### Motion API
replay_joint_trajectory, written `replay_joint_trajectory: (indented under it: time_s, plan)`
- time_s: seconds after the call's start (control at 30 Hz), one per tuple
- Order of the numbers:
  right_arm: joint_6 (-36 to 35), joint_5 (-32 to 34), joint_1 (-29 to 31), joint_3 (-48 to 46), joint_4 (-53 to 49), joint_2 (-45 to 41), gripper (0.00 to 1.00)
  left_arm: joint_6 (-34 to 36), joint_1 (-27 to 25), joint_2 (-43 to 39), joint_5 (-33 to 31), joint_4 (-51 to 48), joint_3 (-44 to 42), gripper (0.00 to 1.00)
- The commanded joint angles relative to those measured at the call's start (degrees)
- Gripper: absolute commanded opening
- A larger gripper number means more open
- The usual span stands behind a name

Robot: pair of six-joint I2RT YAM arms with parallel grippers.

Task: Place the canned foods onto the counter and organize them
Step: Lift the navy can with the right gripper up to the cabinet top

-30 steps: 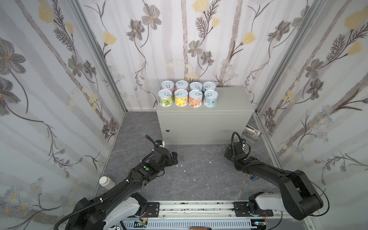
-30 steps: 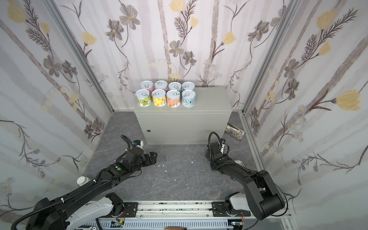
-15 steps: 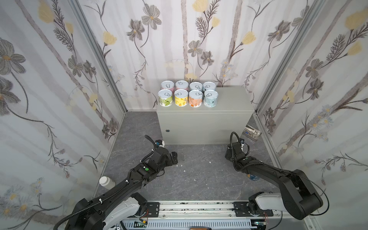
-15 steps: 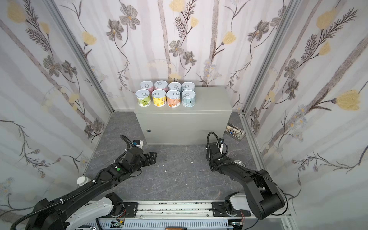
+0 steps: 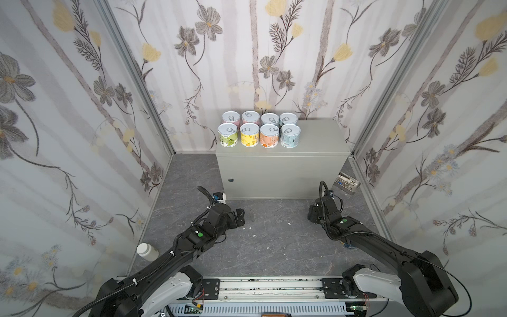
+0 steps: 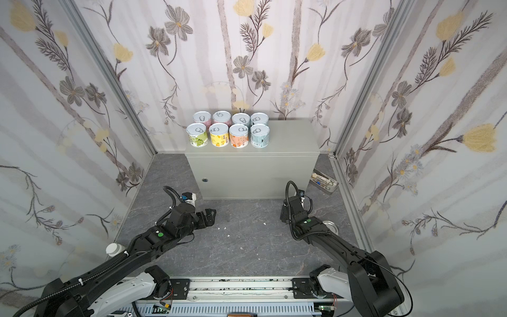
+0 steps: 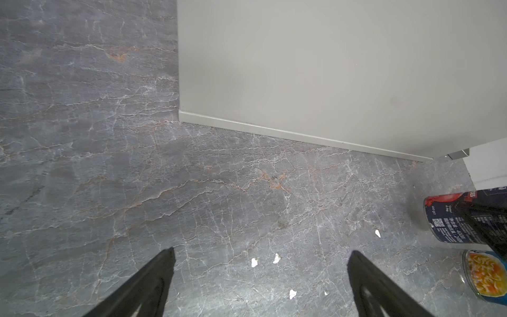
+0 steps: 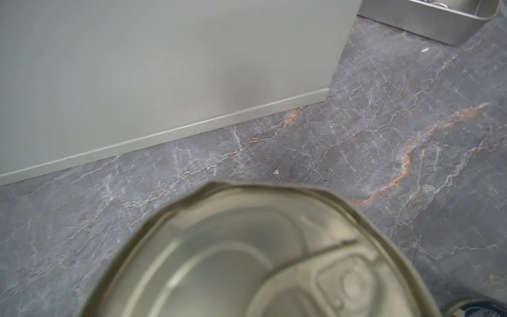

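Eight short pastel cans stand in two rows on the left part of the counter, the pale grey-green box seen in both top views. My right gripper is low on the floor in front of the counter's right end, shut on the dark navy can. That can's silver lid fills the right wrist view. The blue Progresso can stands to the right of it and nearer my base, its lid showing beside my right arm. My left gripper hovers open and empty over the floor.
A white-capped bottle lies by the left wall. A shiny metal tray sits between the counter's right end and the right wall. Small white crumbs dot the dark marbled floor. Floral walls close in on three sides.
My right gripper's jaws have closed in on the dark navy can, and the gripper has shifted slightly left. The left arm has shifted slightly, and the cans on the counter have not moved.
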Motion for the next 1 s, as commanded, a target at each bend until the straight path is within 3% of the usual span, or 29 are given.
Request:
replay_joint_trajectory:
  time_s: [0.0, 0.33, 0.57, 0.97]
  plan:
    - [-3.69, -1.81, 0.44, 2.34, -0.63, -2.43, 0.5, 0.11, 0.03, -0.91, 0.19, 0.55, 0.74, 1.0]
    - [-12.42, -10.97, 1.45, 16.2, -14.63, -10.62, 0.46, 0.28, 0.06, -4.79, -1.47, -3.74, 1.74, 1.0]
    - [-15.21, -12.16, 1.88, 29.83, -23.49, -10.91, 0.45, 0.7, 0.05, -5.05, -1.8, -6.5, 4.25, 1.0]
    - [-18.71, -11.01, 2.3, 53.85, -33.41, -7.3, 0.45, 5.57, 0.16, -5.48, -8.92, -15.73, 17.56, 1.0]
